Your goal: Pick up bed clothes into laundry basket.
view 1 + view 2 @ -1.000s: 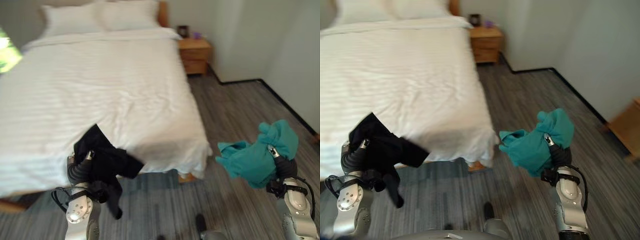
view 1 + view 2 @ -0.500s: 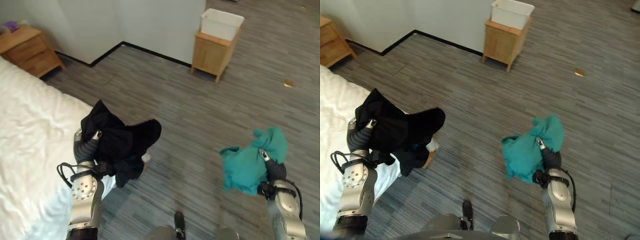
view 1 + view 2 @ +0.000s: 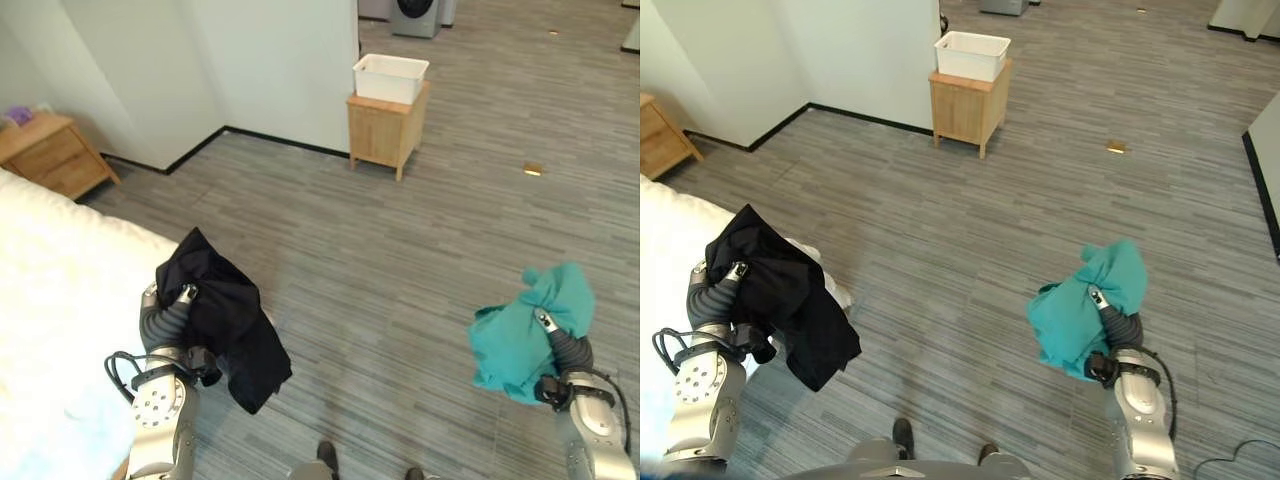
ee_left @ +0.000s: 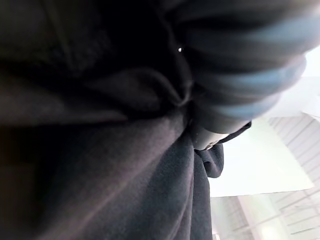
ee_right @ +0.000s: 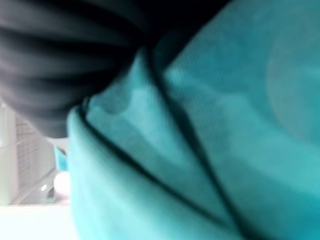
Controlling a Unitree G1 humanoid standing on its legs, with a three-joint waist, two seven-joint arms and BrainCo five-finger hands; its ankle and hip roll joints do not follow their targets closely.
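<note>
Left hand [image 3: 172,305] buried in crumpled black cloth garment [image 3: 228,325]; right hand [image 3: 556,342] in bunched teal cloth garment [image 3: 520,335]. Fingers partly hidden, both hands closed on the cloth.

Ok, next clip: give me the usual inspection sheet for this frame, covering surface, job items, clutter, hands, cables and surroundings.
Surface: grey striped floor; white bed at the robot's left.
Job's things: black garment hanging from the left hand; teal garment bunched on the right hand; white basket on a small wooden stand by the far wall.
Clutter: small brown object on the floor, too small to identify.
Hands: left hand and right hand each raised with cloth over it, fingers mostly hidden.
Cables: black cables looped at both wrists.
Surroundings: wooden nightstand beside the bed; white wall corner with dark skirting.
</note>
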